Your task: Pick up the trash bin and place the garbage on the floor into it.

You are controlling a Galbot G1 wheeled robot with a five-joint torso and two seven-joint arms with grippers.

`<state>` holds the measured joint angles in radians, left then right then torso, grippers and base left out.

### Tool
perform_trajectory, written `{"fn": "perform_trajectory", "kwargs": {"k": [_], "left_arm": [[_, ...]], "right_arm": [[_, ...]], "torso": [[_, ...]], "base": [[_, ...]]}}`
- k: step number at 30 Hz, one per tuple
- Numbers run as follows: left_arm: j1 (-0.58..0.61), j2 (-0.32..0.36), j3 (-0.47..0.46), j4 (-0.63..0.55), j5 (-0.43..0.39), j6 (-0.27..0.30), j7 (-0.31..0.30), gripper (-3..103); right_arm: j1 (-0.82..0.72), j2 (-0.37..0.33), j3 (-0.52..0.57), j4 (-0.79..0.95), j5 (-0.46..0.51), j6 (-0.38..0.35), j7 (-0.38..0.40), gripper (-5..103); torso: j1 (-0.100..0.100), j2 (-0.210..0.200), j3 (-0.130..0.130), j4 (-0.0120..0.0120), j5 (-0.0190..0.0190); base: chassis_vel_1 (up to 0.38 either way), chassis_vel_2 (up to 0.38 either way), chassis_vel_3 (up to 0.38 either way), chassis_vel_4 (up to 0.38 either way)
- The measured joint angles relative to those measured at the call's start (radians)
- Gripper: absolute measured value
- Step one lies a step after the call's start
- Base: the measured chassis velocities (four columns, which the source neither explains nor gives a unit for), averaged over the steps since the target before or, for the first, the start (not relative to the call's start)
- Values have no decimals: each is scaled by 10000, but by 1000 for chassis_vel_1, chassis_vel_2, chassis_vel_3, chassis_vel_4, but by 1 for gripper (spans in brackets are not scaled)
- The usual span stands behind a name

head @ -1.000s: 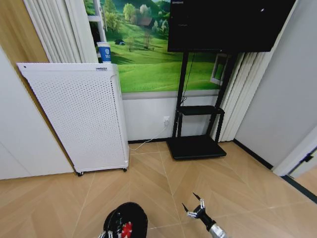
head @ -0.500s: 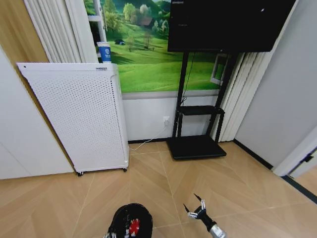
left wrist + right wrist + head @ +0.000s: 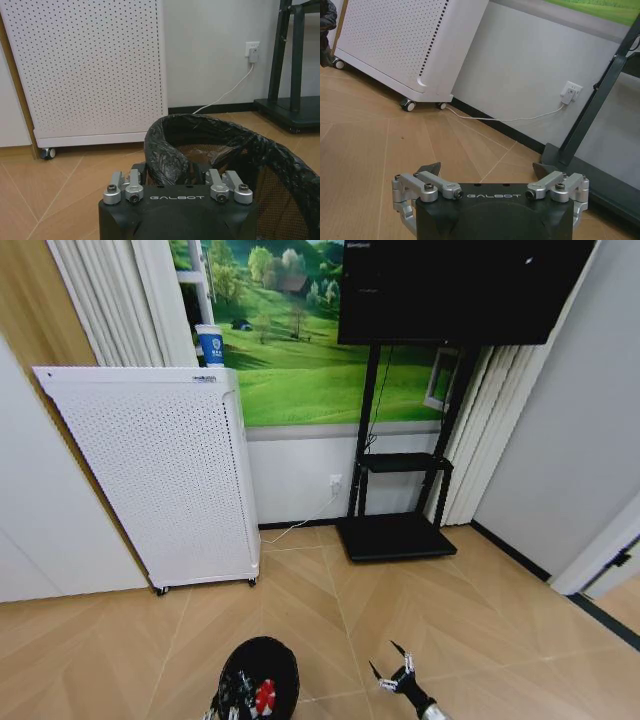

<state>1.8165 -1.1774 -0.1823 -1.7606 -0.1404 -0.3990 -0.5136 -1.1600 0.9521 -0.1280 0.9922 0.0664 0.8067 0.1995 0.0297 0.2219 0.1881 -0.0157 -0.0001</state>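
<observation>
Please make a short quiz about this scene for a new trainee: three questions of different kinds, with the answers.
1. True or false: the jaws of the right gripper are shut.
2. What stands by the wall beyond the trash bin? A) white perforated appliance B) sofa C) bicycle
3. Fill in: a red-and-white piece lies inside the ____.
Key: 1 false; 2 A; 3 trash bin.

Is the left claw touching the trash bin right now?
Touching. The left wrist view shows the left claw half open over the trash bin rim, its black liner bunched right at the claw.
</observation>
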Motion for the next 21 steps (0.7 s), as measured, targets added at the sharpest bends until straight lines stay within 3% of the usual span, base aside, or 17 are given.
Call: {"fn": "perform_trajectory", "kwargs": {"k": [4,9,11,14,21], "left_arm": [[-28,-2,52,-6,-28,4,1,73],[-1,-26,48,-34,-27,8,5,84],[23,-18,-1,-156,-18,44,8,94],[72,43,-82,-285,-45,123,9,100],[343,121,-342,-658,-67,158,10,100]], "right_arm": [[27,46,-53,-90,-39,0,80,100],[34,22,-115,-89,89,0,73,100],[56,-59,-212,131,352,-1,9,100],[116,-204,-268,465,568,-1,-112,100],[124,-742,-331,1386,966,-6,-168,100]], "torso": [[0,0,0,-1,1],[1,0,0,-1,0],[0,0,0,-2,0],[0,0,0,-2,1],[0,0,0,-1,1]], "base": [[0,0,0,0],[0,0,0,0],[0,0,0,0],[0,0,0,0],[0,0,0,0]]}}
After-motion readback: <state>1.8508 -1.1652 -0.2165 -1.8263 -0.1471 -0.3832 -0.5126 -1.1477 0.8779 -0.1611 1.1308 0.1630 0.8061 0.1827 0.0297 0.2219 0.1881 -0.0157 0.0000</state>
